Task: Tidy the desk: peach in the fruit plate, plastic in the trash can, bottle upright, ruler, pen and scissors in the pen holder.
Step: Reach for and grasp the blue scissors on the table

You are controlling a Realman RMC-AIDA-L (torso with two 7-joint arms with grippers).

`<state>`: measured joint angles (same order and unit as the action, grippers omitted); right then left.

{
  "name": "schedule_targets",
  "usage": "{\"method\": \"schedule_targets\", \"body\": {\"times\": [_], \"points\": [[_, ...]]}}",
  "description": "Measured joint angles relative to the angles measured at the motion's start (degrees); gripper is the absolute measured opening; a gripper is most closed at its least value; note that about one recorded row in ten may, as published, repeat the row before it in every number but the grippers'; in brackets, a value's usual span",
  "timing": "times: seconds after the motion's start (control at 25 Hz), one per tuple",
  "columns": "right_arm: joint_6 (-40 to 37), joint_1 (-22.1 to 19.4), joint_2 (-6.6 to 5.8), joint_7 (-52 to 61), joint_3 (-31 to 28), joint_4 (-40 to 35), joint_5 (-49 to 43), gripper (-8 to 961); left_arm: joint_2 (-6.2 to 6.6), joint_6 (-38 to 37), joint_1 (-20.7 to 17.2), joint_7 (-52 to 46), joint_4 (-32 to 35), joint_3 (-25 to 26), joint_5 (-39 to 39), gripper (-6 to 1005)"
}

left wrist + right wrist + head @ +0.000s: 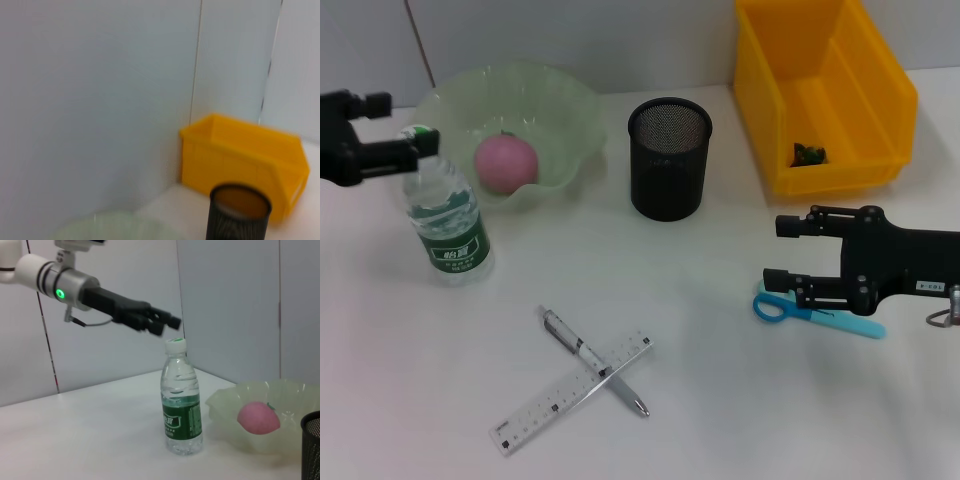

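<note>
The water bottle (445, 215) stands upright beside the green fruit plate (570, 105), which holds the pink peach (505, 163). My left gripper (398, 126) hovers open just over the bottle's cap and grips nothing; the right wrist view shows this left gripper (167, 322) above the bottle (181, 400). My right gripper (783, 252) is open, low over the blue scissors (815, 310). The pen (592, 360) lies crossed over the clear ruler (572, 392) at the front. The black mesh pen holder (668, 157) looks empty. A small crumpled piece of plastic (808, 153) lies in the yellow trash can (850, 60).
The walls rise right behind the plate and the bin. The left wrist view shows the yellow bin (245, 160), the pen holder (240, 212) and the plate's rim (115, 225). White tabletop lies between the bottle, the pen and the scissors.
</note>
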<state>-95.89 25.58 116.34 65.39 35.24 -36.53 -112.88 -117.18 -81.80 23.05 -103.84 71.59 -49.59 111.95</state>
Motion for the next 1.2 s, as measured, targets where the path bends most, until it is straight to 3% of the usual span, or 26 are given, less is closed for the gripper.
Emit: {"method": "schedule_targets", "body": {"times": [0.16,0.24,0.28,0.48,0.6,0.68,0.84,0.92,1.0,1.2], "points": [[-0.01,0.05,-0.07,0.27,0.00,-0.14,0.04,703,0.00,0.00,0.00,0.00,0.00,0.00,0.00,810],[-0.02,0.06,-0.09,0.40,0.00,-0.16,0.17,703,0.02,-2.02,-0.94,1.49,-0.02,2.41,-3.35,810],[-0.06,0.10,-0.09,0.73,0.00,-0.20,0.21,703,0.23,-8.59,-3.97,6.45,-0.65,6.86,-11.22,810],[-0.19,0.38,-0.09,1.34,0.00,-0.27,0.32,703,0.11,-16.82,-5.55,10.36,-3.38,7.45,-15.32,809],[-0.31,0.75,-0.08,1.85,0.00,-0.30,0.36,703,-0.99,-22.23,-5.65,18.88,-11.67,6.73,-15.81,809],[-0.39,0.86,-0.07,2.07,0.00,-0.30,0.38,703,-0.99,-22.23,-5.65,18.88,-11.67,6.73,-15.81,809],[-0.44,0.90,-0.06,2.69,0.00,-0.30,0.39,703,-1.23,-21.83,-5.06,27.00,-20.60,1.86,-15.56,809],[-0.45,0.90,-0.06,2.97,0.00,-0.30,0.39,703,-1.23,-21.83,-5.06,27.00,-20.60,1.86,-15.56,809],[-0.48,0.89,-0.06,3.56,0.00,-0.30,0.37,703,-1.21,-19.65,-4.81,32.39,-24.80,-1.80,-15.44,809],[-0.56,0.64,-0.02,5.04,0.28,-0.84,0.13,702,-1.21,-15.81,-5.59,37.91,-27.11,-8.10,-15.40,810]]}}
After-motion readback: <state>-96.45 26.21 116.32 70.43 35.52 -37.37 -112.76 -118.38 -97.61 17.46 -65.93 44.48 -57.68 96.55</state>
